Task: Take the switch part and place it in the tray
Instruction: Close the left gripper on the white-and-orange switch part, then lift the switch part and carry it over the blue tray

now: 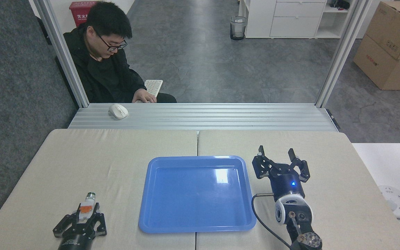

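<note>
Two grippers: left gripper (86,213) clamped on switch part (86,205) well left of tray (145,194), right gripper (279,156) spread wide.

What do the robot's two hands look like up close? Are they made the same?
Both look alike. The right gripper has two black, linkage-style fingers on a dark blue round body with a small lit blue light, then a white-and-silver wrist ring; a black cable loops off its side. The left gripper has the same black fingers on a black cylinder carrying small white lettering too small to read.
</note>
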Available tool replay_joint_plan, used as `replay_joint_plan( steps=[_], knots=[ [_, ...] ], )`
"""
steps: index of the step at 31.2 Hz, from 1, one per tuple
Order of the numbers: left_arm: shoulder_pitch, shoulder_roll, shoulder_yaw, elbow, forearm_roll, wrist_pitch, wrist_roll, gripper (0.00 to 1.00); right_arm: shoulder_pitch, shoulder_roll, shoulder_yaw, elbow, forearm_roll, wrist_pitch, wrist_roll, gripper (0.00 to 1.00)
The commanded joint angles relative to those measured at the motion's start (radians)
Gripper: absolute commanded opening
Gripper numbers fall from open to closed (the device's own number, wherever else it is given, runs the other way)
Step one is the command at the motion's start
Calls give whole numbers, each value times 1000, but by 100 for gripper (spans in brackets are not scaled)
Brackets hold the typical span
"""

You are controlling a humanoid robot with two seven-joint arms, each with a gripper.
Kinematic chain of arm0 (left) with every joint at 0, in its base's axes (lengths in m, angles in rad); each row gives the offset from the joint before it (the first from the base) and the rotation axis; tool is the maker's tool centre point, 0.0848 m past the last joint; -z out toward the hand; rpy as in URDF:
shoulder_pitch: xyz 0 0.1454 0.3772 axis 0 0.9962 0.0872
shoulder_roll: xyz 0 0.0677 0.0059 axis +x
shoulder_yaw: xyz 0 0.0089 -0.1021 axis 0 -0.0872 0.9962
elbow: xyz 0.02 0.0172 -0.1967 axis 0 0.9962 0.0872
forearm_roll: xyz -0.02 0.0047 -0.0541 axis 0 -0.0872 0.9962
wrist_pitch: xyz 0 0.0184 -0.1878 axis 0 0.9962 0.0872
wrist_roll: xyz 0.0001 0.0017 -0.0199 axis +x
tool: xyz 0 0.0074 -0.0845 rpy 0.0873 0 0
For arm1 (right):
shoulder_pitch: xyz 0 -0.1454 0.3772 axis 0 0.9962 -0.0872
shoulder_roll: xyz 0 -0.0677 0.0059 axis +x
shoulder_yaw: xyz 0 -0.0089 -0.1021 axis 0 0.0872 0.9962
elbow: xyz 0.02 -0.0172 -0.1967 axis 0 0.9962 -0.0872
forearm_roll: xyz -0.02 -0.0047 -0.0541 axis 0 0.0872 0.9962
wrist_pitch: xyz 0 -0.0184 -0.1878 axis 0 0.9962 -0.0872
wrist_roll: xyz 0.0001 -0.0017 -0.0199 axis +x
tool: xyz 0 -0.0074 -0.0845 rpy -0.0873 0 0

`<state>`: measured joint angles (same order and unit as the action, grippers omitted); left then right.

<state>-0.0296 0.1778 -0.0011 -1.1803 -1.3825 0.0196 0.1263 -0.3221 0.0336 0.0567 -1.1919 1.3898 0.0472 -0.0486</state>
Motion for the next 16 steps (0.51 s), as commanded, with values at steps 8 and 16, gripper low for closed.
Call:
replay_joint_plan(
  steps=[8, 16],
  knots=[
    [-19, 9, 10, -99, -24, -33, -22, 0, 0, 0, 0, 0, 0, 2, 0, 100],
    [-234, 19, -48, -260, -23, -125, -125, 0, 0, 0, 0, 0, 0, 2, 0, 100]
  ],
)
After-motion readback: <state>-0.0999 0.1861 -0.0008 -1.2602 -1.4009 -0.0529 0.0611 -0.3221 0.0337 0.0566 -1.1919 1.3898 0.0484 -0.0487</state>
